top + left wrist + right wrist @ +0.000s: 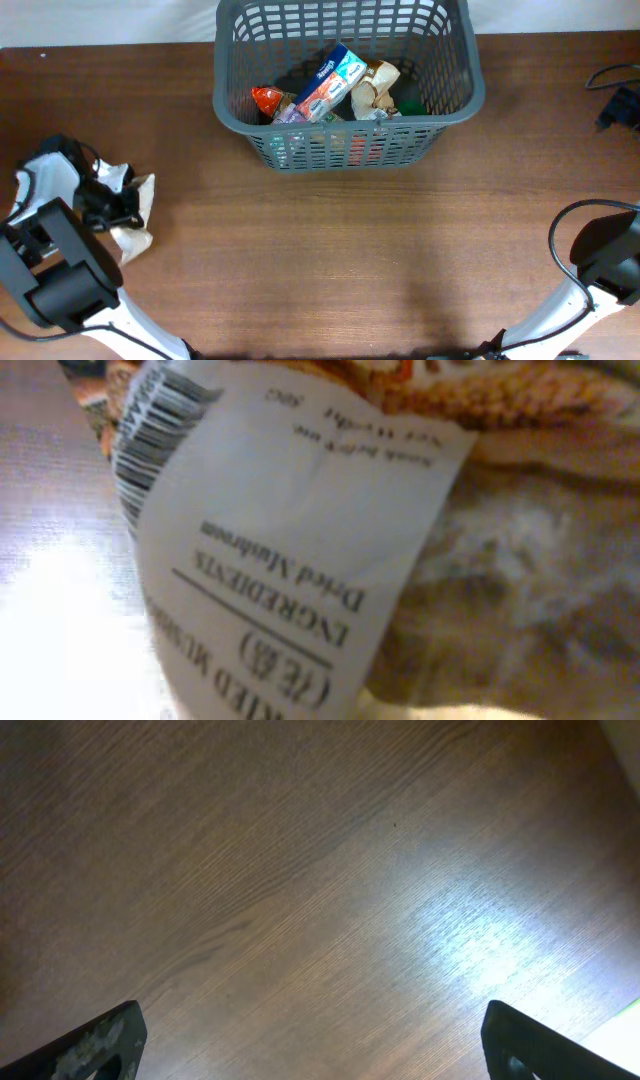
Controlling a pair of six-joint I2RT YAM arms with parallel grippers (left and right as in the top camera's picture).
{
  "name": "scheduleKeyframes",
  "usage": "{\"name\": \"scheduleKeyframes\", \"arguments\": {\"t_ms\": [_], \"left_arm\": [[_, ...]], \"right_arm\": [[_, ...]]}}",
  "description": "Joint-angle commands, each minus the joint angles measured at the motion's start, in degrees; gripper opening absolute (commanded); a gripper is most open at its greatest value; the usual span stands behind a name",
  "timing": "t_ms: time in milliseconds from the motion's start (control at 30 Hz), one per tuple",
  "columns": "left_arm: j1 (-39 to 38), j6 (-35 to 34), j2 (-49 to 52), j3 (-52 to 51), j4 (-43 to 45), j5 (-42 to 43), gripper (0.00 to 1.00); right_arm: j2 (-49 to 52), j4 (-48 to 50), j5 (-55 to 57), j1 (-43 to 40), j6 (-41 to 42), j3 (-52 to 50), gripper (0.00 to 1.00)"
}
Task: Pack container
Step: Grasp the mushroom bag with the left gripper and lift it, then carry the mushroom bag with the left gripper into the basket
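Left claw (116, 206) gripping one packet (137, 236)

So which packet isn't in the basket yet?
The mushroom bag, out on the table and gripped by the left end effector. All the other packets already lie inside the basket.

The brown wooden tabletop (340, 250) is left bare across the middle; passage is unhindered there. Far centre is blocked by a large dark grey slotted plastic basket (455, 100), open-topped, floor crowded w/ a blue-white toothpaste carton (332, 82) & other packs. Left edge is occupied by a crinkled white-labelled packet (135, 215).
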Motion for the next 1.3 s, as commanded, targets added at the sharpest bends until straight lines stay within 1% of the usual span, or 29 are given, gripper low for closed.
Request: {"name": "scheduleKeyframes", "arguments": {"t_ms": [0,167,300,367,433,467,533,600,700,767,900,1033,1267], "left_arm": [[0.02,-2.62,0.35,13.79,-4.83,12.76,0.02],[-0.13,-3.21,0.35,36.06,-13.27,29.22,0.02],[-1.62,-4.87,0.35,52.57,-16.04,40.94,0.02],[-3.41,-6.27,0.35,59.95,-16.15,43.41,0.02],[-6.36,-7.08,0.35,67.06,-16.13,43.52,0.02],[-10.58,-6.99,0.35,73.55,-15.78,42.77,0.02],[-15.50,-6.99,0.35,78.25,-14.82,39.39,0.02],[-21.55,-6.97,0.35,81.46,-13.42,32.33,0.02],[-30.62,-5.29,0.37,82.16,-10.56,21.22,0.02],[-36.15,-2.54,1.03,81.74,-8.66,16.44,0.02],[-44.39,2.60,3.89,80.89,-5.07,12.20,0.02],[-48.74,6.12,8.74,80.87,-3.80,11.34,0.02],[-49.81,11.91,18.03,80.37,-5.05,10.58,0.02]], "right_arm": [[0.11,0.02,-0.09,-0.07,0.24,-0.24,0.99],[0.11,0.02,-0.09,-0.07,0.26,-0.24,0.99],[0.11,0.02,-0.09,-0.07,0.26,-0.24,0.99],[0.11,0.02,-0.09,-0.07,0.26,-0.24,0.99],[0.11,0.02,-0.09,-0.07,0.26,-0.24,0.99],[0.11,0.02,-0.09,-0.07,0.24,-0.24,0.99],[0.11,0.02,-0.09,-0.07,0.26,-0.24,0.99],[0.11,0.02,-0.09,-0.07,0.26,-0.24,0.99],[0.11,0.02,-0.09,-0.07,0.24,-0.24,0.99],[0.11,0.02,-0.11,-0.07,0.26,-0.24,0.99],[0.11,0.02,-0.09,-0.07,0.26,-0.24,0.99],[0.11,0.02,-0.09,-0.07,0.26,-0.24,0.99],[0.11,0.02,-0.09,-0.07,0.26,-0.24,0.99]]}}
